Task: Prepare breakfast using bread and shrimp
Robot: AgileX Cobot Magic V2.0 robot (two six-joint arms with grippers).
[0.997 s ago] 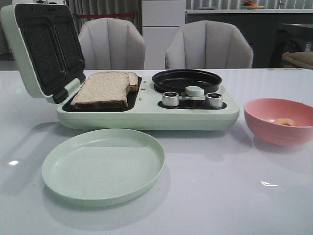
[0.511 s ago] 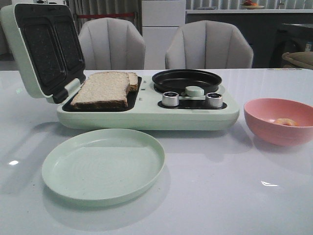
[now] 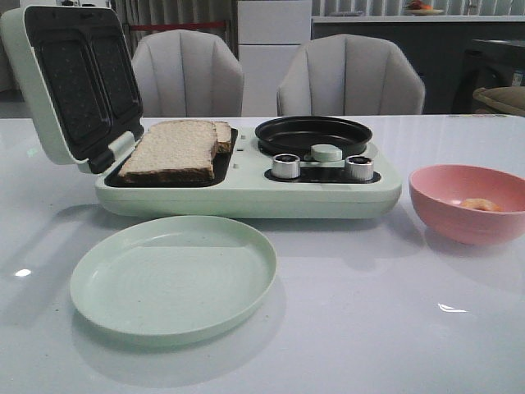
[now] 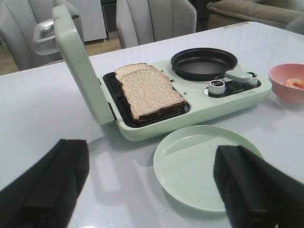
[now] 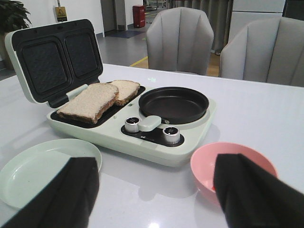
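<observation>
Nothing shifted since before. Both pincers [image 4: 152, 190] [image 5: 152, 190] spread wide, empty; shrimp [image 3: 480, 204] in bowl [image 3: 443, 205] far right, nearer right arm; bread [image 3: 176, 149] left.

The white table [image 3: 369, 328] carries a green breakfast maker [image 3: 246, 193], green plate [image 3: 172, 279] and pink bowl [image 3: 467, 205].

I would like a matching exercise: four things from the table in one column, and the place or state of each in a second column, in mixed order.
Things:
1. bread
2. shrimp
3. green plate
4. black pan

Places or states:
A. inside the pink bowl
B. bare, on the table in front of the breakfast machine
C. on the open sandwich grill
D. bare, behind the two knobs

Pairs: 1-C, 2-A, 3-B, 4-D
</observation>
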